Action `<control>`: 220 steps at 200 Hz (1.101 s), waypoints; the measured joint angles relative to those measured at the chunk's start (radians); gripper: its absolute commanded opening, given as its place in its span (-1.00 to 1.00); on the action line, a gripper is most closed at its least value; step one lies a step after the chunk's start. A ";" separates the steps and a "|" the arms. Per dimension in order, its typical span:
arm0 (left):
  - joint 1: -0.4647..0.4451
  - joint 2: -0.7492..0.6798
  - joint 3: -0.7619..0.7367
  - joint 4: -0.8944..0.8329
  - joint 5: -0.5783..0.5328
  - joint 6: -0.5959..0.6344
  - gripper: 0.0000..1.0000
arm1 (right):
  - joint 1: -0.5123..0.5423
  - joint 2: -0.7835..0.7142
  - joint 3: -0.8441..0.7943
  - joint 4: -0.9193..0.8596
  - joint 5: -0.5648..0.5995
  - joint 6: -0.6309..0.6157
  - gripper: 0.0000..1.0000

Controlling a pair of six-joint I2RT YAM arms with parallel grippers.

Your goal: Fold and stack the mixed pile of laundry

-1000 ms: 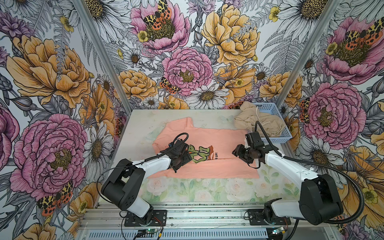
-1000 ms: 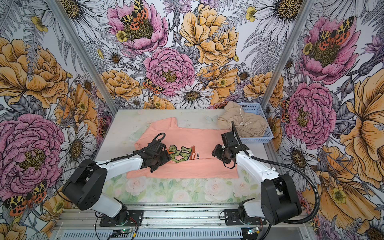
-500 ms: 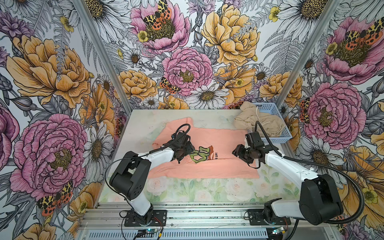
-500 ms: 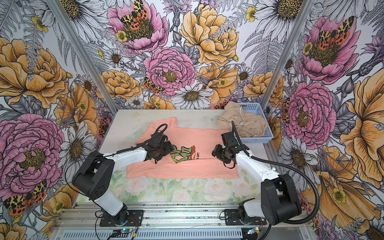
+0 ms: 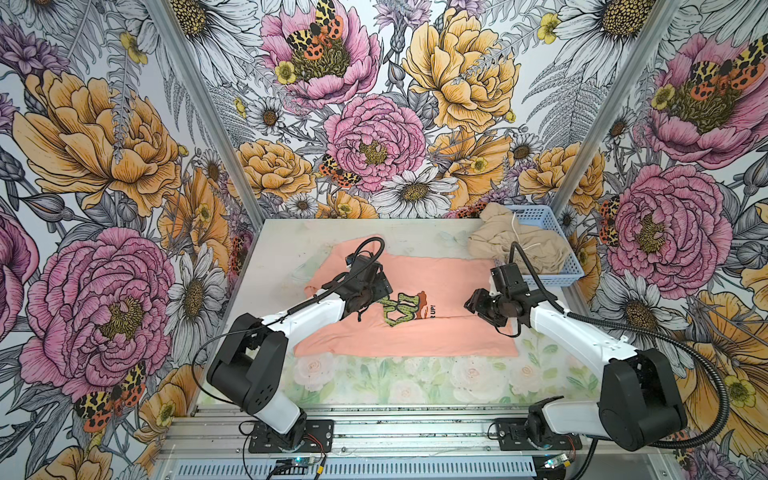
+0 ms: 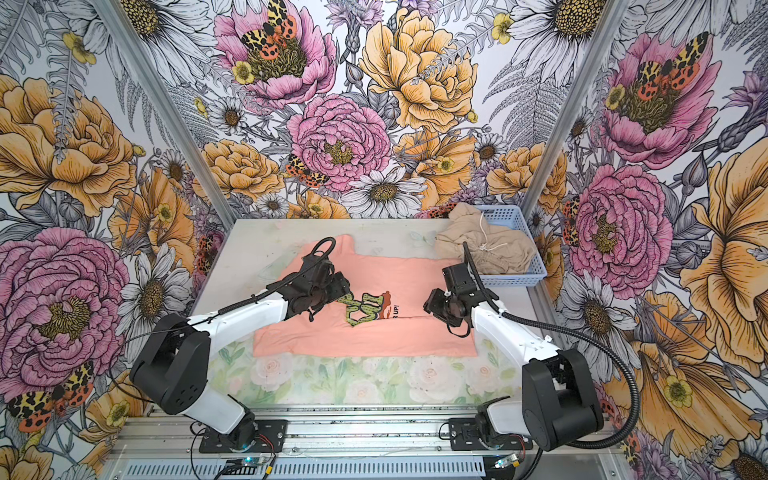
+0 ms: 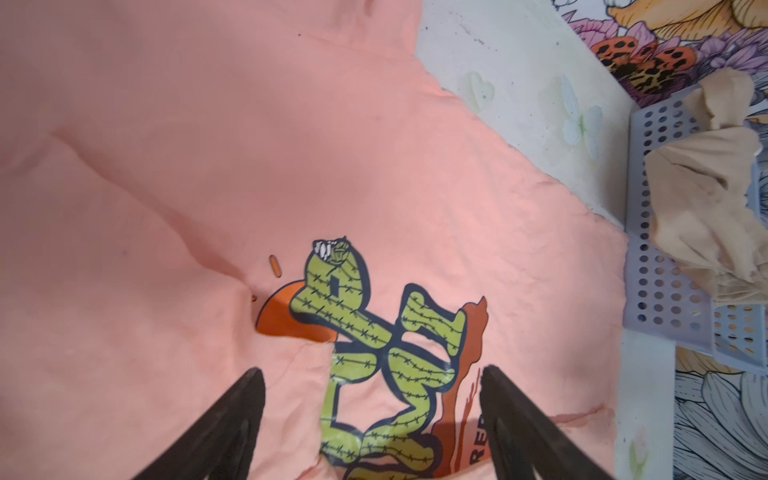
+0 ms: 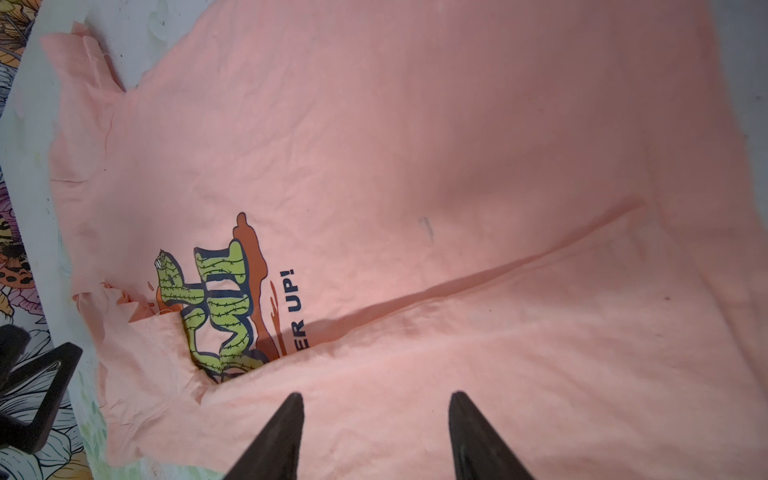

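A peach-pink T-shirt [image 5: 432, 282] [image 6: 395, 278] lies spread across the table, with its near part folded up over the lower half of the green cactus graphic [image 5: 405, 308] [image 7: 374, 340] [image 8: 220, 316]. My left gripper [image 5: 384, 291] [image 7: 370, 370] hovers open over the graphic's left edge with nothing between its fingers. My right gripper [image 5: 471, 301] [image 8: 376, 397] is open above the folded flap on the shirt's right side. The beige-tan garment [image 5: 515, 245] [image 6: 482, 245] [image 7: 706, 199] with a white drawstring lies crumpled in the basket.
A light blue perforated basket [image 5: 536, 218] [image 6: 505, 216] [image 7: 656, 291] stands at the back right corner, close to my right wrist. Floral walls close in the table on three sides. Bare tabletop [image 5: 395, 378] shows in front of the shirt.
My left gripper has moved slightly toward the back, beside the graphic. The right arm and both garments have stayed put.
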 measured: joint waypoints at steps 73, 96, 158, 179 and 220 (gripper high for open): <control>0.164 -0.394 -0.247 -0.382 -0.126 -0.039 0.56 | -0.033 0.018 -0.032 -0.102 0.002 -0.099 -0.03; 0.184 -0.463 -0.306 -0.452 -0.137 -0.075 0.53 | -0.084 -0.013 -0.093 -0.129 0.018 -0.094 -0.10; 0.319 -0.397 -0.361 -0.439 -0.135 -0.071 0.41 | -0.135 0.019 -0.138 -0.132 0.040 -0.083 -0.28; 0.346 -0.365 -0.361 -0.427 -0.134 -0.044 0.41 | -0.148 0.035 -0.166 -0.130 0.055 -0.082 -0.30; 0.366 -0.304 -0.360 -0.414 -0.134 0.010 0.41 | -0.159 0.040 -0.165 -0.131 0.098 -0.080 -0.31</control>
